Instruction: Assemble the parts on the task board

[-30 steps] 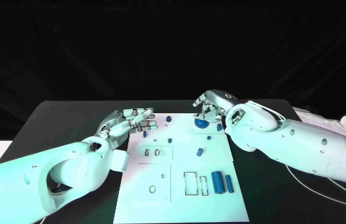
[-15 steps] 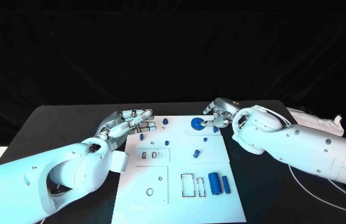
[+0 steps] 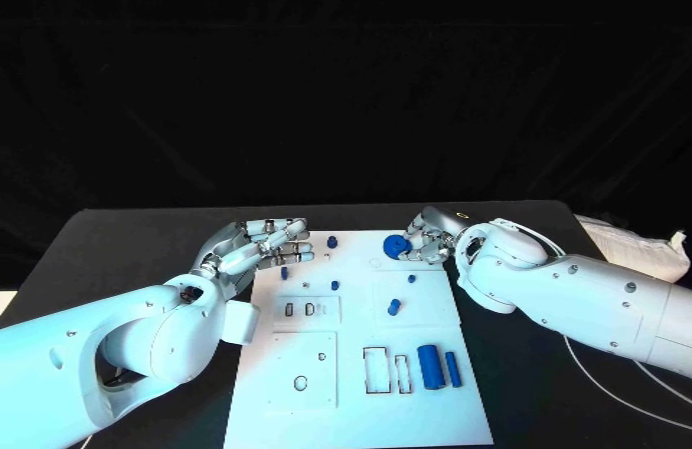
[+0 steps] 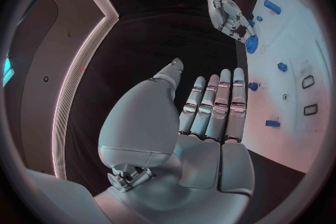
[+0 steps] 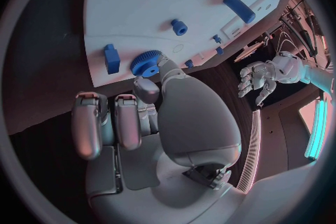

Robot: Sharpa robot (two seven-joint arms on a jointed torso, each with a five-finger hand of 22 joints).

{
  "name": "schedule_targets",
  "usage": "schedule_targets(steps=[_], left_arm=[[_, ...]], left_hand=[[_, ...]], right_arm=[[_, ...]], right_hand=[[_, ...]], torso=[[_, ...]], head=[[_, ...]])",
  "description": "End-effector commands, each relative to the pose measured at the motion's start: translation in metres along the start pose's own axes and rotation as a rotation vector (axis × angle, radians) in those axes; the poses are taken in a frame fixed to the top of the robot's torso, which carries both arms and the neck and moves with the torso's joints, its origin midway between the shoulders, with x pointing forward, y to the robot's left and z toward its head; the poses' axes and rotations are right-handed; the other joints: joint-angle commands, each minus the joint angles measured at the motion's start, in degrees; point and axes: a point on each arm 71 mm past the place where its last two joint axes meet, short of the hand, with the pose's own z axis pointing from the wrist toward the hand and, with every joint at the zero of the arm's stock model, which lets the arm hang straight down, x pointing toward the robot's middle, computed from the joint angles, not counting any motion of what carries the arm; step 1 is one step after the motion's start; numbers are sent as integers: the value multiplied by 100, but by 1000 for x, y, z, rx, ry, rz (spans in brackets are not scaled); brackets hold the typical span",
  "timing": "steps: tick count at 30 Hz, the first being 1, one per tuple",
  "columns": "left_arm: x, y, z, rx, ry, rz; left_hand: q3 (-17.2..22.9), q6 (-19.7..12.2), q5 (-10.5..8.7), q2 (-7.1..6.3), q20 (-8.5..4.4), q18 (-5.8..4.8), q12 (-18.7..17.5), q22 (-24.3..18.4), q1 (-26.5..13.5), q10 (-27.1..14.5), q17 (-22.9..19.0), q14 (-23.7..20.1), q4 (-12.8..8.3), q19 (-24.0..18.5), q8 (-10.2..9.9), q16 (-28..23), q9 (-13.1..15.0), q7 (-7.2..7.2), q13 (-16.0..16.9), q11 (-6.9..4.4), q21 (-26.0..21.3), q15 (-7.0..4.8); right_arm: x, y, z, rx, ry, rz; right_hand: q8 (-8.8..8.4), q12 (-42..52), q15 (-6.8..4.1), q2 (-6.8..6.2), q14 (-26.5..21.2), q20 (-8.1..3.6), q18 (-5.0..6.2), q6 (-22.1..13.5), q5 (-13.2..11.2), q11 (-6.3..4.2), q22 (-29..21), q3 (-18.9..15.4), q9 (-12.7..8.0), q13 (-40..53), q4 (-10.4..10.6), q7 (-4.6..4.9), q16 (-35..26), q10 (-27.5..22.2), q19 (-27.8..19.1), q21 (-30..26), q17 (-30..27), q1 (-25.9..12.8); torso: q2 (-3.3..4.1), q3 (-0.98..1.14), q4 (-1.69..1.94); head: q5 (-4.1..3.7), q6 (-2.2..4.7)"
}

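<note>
While the left hand (image 3: 260,247) stays open and empty, the right hand (image 3: 427,237) has lowered, pinching the blue gear (image 3: 395,247) onto the task board (image 3: 361,389).

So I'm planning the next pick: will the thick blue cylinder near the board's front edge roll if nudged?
The cylinder lies on its side on the flat board, so a sideways nudge would likely roll it. It looks like rigid plastic, probably light. Its smooth round surface may slip in a loose pinch.
</note>
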Motion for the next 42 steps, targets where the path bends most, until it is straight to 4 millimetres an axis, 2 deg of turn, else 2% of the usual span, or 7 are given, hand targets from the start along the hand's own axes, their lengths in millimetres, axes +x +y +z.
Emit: schedule_targets(steps=[1,21,28,32,38,42], left_arm=[[3,-1,0,8,24,-11],[2,-1,1,4,26,-12],[3,-1,1,3,28,-13],[3,-1,1,2,29,-13],[2,-1,1,1,29,-13],[2,-1,1,1,29,-13]], left_hand=[[12,-9,20,27,14,53,-19,-5,-26,-1,6,3,-30,29,-22,-20,-5,200,-2,34,7,28],[12,-9,20,27,14,53,-19,-5,-26,-1,6,3,-30,29,-22,-20,-5,200,-2,34,7,28],[22,-10,19,37,15,53,-21,-8,-19,-2,7,1,-46,28,-22,-24,-4,200,-2,35,4,29],[22,-10,19,37,15,53,-21,-8,-19,-2,7,1,-46,28,-22,-24,-4,200,-2,35,4,29],[22,-10,19,37,15,53,-21,-8,-19,-2,7,1,-46,28,-22,-24,-4,200,-2,35,4,29],[22,-10,19,37,15,53,-21,-8,-19,-2,7,1,-46,28,-22,-24,-4,200,-2,35,4,29]], right_arm=[[0,2,1,1,-19,-34],[-2,7,9,2,-40,-43],[-2,6,12,8,-36,-48],[0,8,13,3,-25,-52],[2,11,14,-12,-11,-55],[2,14,13,-21,-7,-57]], right_hand=[[41,66,34,5,407,0,-40,61,39,9,316,-27,6,65,19,4,21,53,39,33,344,69],[54,259,34,44,419,-1,-57,86,54,7,397,-49,5,266,51,2,62,125,84,72,416,68],[61,346,34,60,424,0,-64,100,55,7,430,-58,6,354,63,0,78,157,103,87,445,67],[85,400,31,92,428,-1,-67,147,57,0,448,-58,11,420,63,-9,92,173,110,97,468,95],[147,484,15,138,432,-11,-72,278,46,-23,479,-54,28,528,39,-37,113,198,123,113,504,155],[158,507,9,141,436,-15,-76,307,28,-29,496,-54,30,558,24,-43,126,207,132,121,528,178]], torso=[[3,-1,7],[10,-1,13],[12,-1,11],[15,5,13],[9,-2,9],[12,2,3]], head=[[-3,-15],[12,-82],[19,-76],[36,-101],[38,-129],[45,-139]])
